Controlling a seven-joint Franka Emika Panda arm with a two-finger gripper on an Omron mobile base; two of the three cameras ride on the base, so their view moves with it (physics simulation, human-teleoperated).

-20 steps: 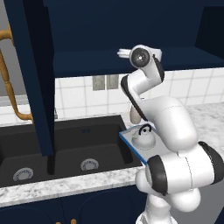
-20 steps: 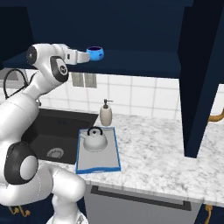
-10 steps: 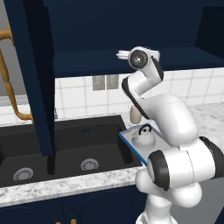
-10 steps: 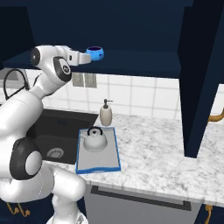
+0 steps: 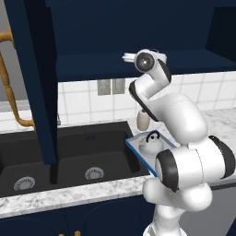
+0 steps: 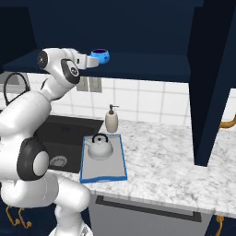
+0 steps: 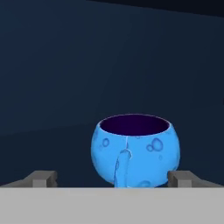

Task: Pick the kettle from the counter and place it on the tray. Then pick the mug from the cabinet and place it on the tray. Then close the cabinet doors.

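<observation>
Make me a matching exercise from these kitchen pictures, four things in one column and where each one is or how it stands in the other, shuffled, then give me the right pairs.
Things:
1. kettle
2. mug
3. soap bottle
4. gripper

Places or states:
A. on the cabinet shelf
B. open, fingers either side of the mug
C. on the tray
D. on the counter behind the tray

Pairs: 1-C, 2-A, 3-D, 4-B
</observation>
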